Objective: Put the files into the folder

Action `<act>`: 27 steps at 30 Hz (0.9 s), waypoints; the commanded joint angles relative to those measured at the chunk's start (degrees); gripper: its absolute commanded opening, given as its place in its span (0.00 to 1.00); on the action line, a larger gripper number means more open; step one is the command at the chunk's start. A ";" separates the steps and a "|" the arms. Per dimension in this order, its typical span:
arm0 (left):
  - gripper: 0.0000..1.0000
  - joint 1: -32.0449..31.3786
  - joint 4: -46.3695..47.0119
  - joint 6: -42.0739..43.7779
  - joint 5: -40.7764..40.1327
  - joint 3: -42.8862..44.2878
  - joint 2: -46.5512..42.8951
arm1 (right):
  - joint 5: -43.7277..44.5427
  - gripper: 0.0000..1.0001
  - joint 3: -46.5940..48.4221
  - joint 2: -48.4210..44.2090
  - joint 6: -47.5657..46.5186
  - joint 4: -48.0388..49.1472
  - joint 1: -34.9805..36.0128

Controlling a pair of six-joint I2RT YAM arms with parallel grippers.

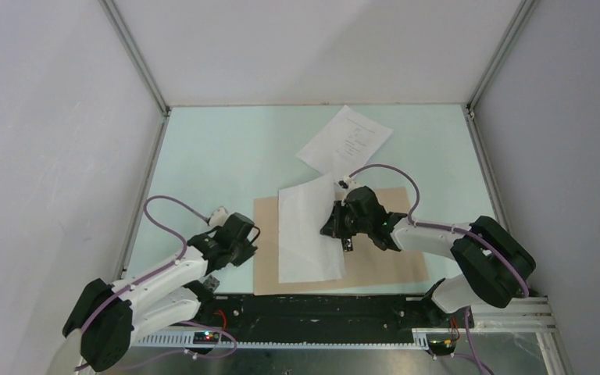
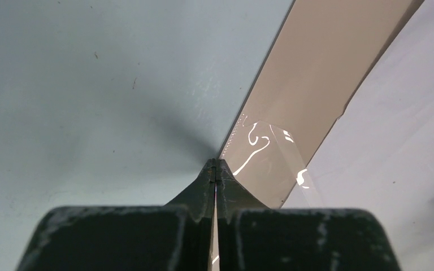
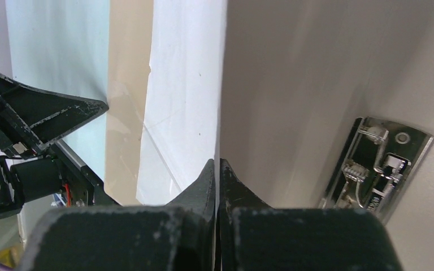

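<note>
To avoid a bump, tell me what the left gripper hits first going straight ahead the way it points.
The shut left gripper points at the edge of the brown folder, and its tips look almost on it. The folder's edge would come first, though depth is hard to judge here.

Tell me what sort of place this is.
Probably a lab robot test cell: plain white walls on aluminium framing box in a pale green table, with the left arm and right arm bolted at its near edge, and a folder, blank sheet and printed sheet laid out.
</note>
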 commanded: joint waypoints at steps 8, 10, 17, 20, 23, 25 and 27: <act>0.00 -1.37 -1.14 -1.31 -1.46 -0.05 2.21 | 1.76 0.00 -0.14 3.98 3.17 7.83 2.36; 0.00 -1.50 -1.11 -1.37 -1.42 0.01 2.36 | 1.96 0.00 -0.13 4.48 3.52 8.47 2.83; 0.00 -1.87 -1.14 -1.58 -1.41 0.06 2.90 | 3.15 0.00 -0.14 6.13 4.76 9.77 4.24; 0.00 -2.08 -1.07 -1.73 -1.41 0.08 3.10 | 3.67 0.00 -0.13 6.58 5.15 10.19 4.71; 0.00 -2.29 -1.11 -1.92 -1.41 0.10 3.34 | 4.93 0.00 -0.13 6.83 5.66 10.42 5.45; 0.00 -2.46 -1.03 -2.03 -1.47 0.10 3.44 | 5.70 0.00 -0.18 7.06 6.09 10.50 6.03; 0.00 -2.62 -1.03 -2.08 -1.49 0.10 3.48 | 6.50 0.00 -0.21 7.22 6.49 10.40 6.47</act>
